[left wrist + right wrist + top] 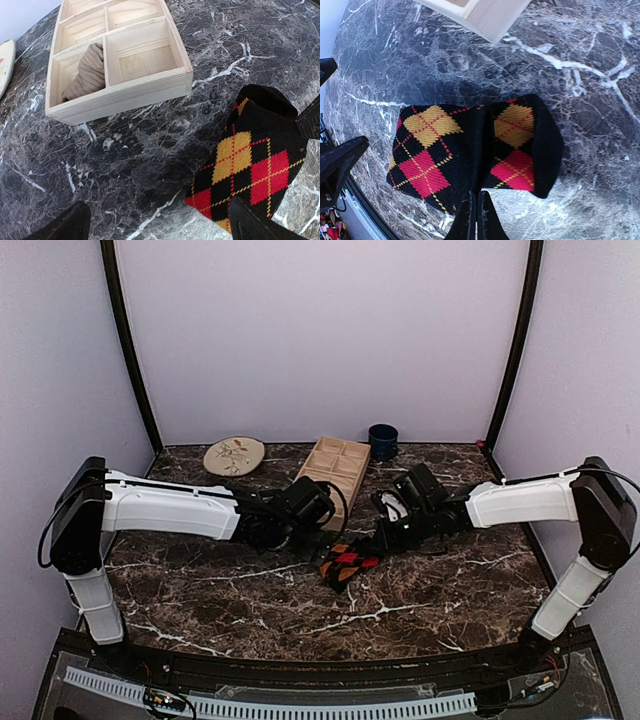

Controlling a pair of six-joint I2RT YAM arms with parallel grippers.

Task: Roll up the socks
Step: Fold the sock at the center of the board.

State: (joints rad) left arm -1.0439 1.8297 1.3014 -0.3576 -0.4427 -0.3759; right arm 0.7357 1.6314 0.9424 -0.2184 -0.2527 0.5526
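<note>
The black argyle socks (345,563) with red and yellow diamonds lie folded at the table's middle. They also show in the left wrist view (250,155) and the right wrist view (465,150). My left gripper (320,545) is open just left of the socks, one finger (252,225) over their near edge and the other (65,225) above bare marble. My right gripper (474,200) is shut, its tips pinching the socks' near edge at the fold crease; it reaches in from the right in the top view (378,540).
A wooden compartment tray (335,468) stands behind the socks, with a beige sock (87,75) in one compartment. A patterned plate (234,455) sits at the back left. A dark blue cup (382,440) sits just right of the tray's back end.
</note>
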